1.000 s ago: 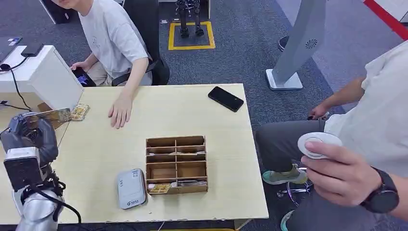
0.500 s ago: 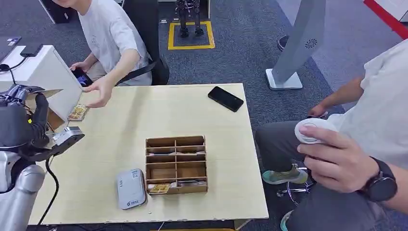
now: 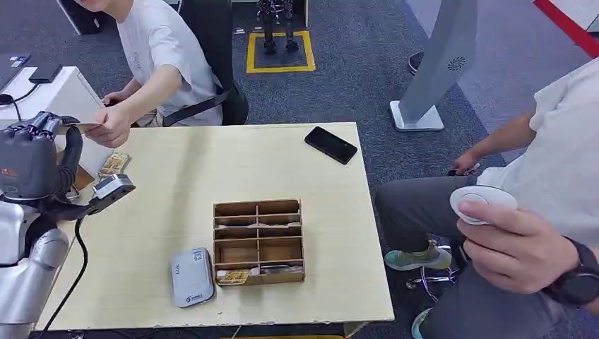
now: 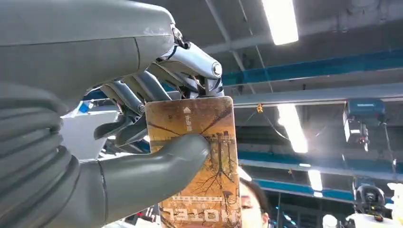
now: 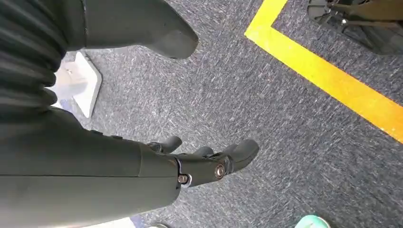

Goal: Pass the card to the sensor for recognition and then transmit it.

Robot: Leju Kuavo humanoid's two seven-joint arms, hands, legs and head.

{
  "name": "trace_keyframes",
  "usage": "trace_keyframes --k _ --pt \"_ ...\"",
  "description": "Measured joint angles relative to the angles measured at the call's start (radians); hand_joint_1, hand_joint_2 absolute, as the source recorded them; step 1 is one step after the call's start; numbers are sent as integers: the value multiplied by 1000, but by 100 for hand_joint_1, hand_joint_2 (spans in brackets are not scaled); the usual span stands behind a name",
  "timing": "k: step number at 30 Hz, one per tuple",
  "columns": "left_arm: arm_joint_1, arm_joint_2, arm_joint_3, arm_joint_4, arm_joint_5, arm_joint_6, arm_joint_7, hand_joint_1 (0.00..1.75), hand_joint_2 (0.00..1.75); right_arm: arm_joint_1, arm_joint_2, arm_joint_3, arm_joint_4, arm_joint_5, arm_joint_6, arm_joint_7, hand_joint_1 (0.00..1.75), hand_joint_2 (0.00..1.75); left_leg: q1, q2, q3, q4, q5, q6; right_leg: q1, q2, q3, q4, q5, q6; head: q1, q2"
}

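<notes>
**Handing over the card — hold firm until the person has it**

The left hand (image 3: 32, 159) is raised at the far-left edge of the worktop (image 3: 233, 169), pinching the card (image 4: 199, 156) between its thumb and fingers (image 4: 142, 90). In the head view the card's thin edge (image 3: 79, 128) juts toward the seated person's hand (image 3: 111, 131), which meets it at its far end. The sensor (image 3: 192, 277) lies on the worktop just beside the wooden organiser (image 3: 259, 241), well apart from the card, so the step in hand looks like the handover.

To do it well, keep the arm steady and the card level, with its free end offered clear of the fingers. Ease the pinch only once the person's grip is plainly set — letting go early risks a drop onto the worktop.

The right hand (image 5: 199, 164) hangs over the carpet, its fingers loosely curled and holding nothing.
</notes>
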Motion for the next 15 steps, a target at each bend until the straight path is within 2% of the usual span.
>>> trace_keyframes --k 1,2,9,15 --pt "-2 2 -3 1 0 0 0 175 175 0 0 1 0 0 2 0 0 175 0 0 0 0 0 0 0 0 0 0 0 0 0 0" --pt "-2 3 -5 2 3 0 0 0 175 -1 0 2 0 0 2 0 0 175 0 0 0 0 0 0 0 0 0 0 0 0 0 0" --pt "-14 3 -14 7 117 -23 -8 0 175 -7 0 5 0 1 3 -6 0 175 0 0 0 0 0 0 0 0 0 0 0 0 0 0" --pt "-17 -9 -14 7 174 -67 32 0 175 -7 0 5 0 -3 2 0 0 175 0 0 0 0 0 0 0 1 0 0 0 0 0 0"
